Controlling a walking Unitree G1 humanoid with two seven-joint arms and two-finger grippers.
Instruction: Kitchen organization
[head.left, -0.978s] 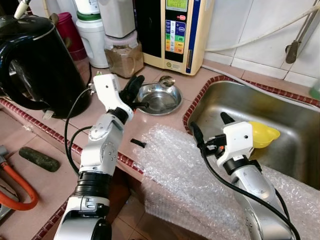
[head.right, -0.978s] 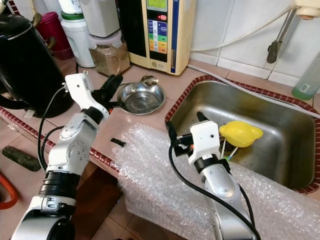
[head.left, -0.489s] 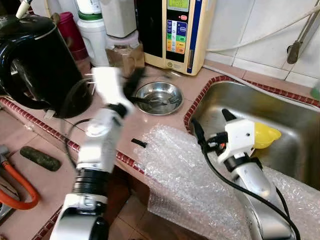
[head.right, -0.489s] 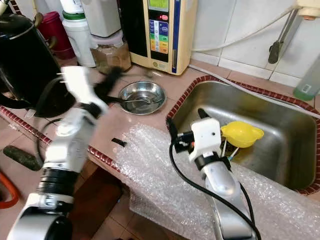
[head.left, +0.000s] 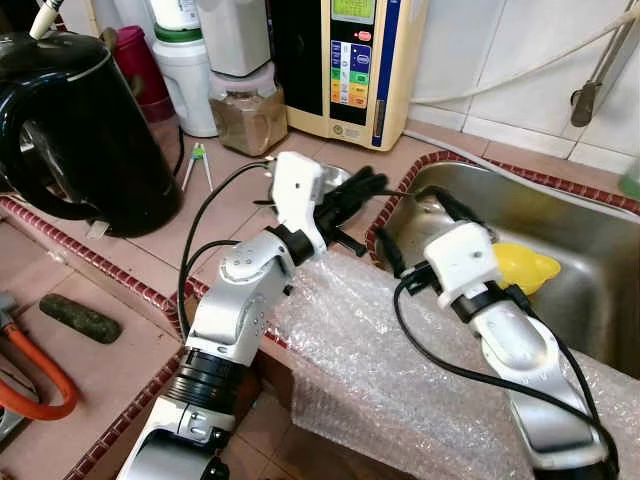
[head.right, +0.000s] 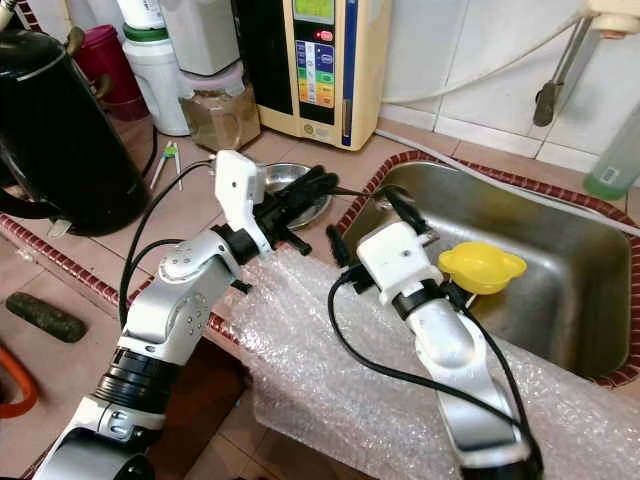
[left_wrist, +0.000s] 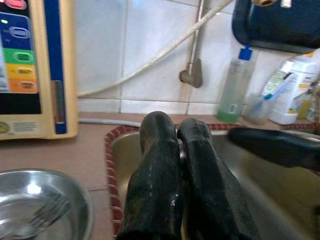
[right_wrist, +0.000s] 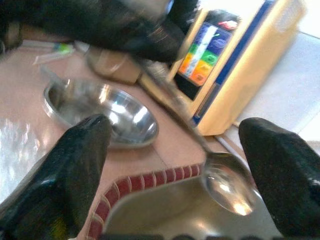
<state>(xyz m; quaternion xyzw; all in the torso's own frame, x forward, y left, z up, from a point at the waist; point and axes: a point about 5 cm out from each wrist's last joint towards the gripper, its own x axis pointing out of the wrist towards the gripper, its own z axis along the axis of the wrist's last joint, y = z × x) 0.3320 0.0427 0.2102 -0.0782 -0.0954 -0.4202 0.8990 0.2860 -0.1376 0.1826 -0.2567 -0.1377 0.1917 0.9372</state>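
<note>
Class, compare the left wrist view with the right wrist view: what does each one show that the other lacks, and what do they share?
Left wrist view adds: the left gripper seen from behind with its jaws pressed together, a fork lying in the bowl, a green bottle and a wall pipe behind the sink.
Right wrist view adds: the spoon gripped by the left gripper, its end between the right gripper's open jaws.
Both: the steel bowl, the cream machine and the sink's red tiled rim.
</note>
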